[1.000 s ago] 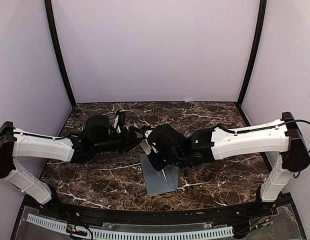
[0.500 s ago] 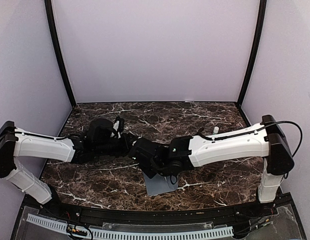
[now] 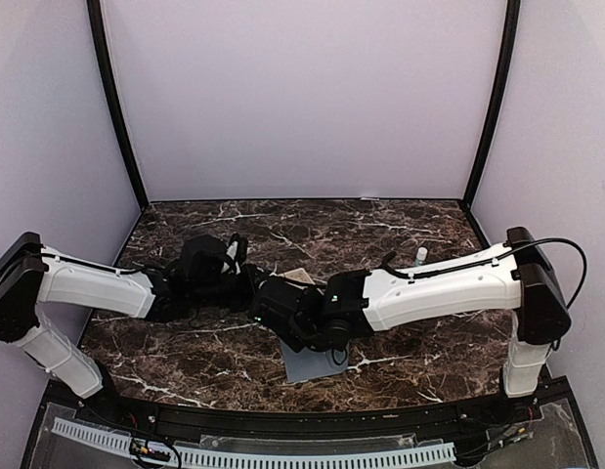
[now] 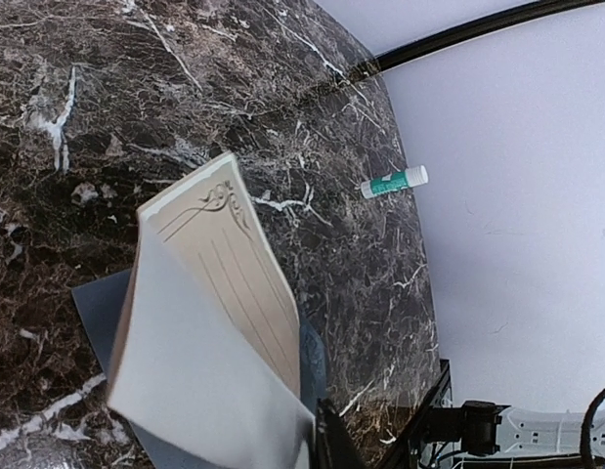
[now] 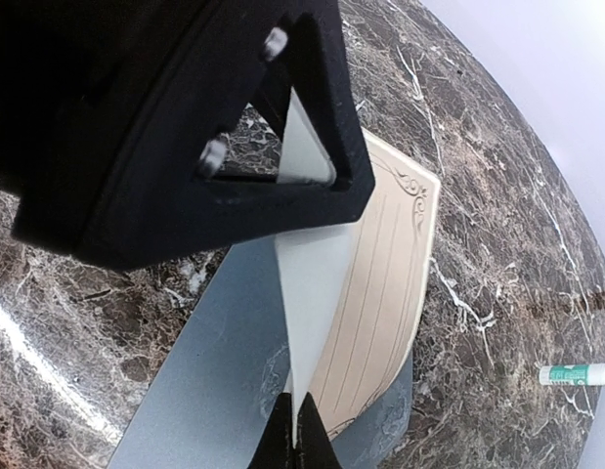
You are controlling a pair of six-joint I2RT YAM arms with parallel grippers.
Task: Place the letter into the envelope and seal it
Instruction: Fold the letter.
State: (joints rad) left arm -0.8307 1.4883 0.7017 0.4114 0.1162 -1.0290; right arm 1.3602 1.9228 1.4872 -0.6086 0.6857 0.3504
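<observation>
Unfolding step in hand, not yet completed. The letter (image 4: 219, 322), partly folded, is held up off the table, one corner clamped in the closed jaws of the right gripper (image 5: 297, 435). The left gripper (image 3: 245, 281) is set close against the sheet; whether its jaws are closed on it cannot be told. The envelope (image 5: 209, 371) lies flat directly beneath both jaws. The next move is judged to call for opening out the letter between both grippers above the envelope, whose opening is not discernible

Cream lined letter (image 4: 238, 283) (curled, lifted) above flat grey envelope (image 4: 95, 307)
</observation>
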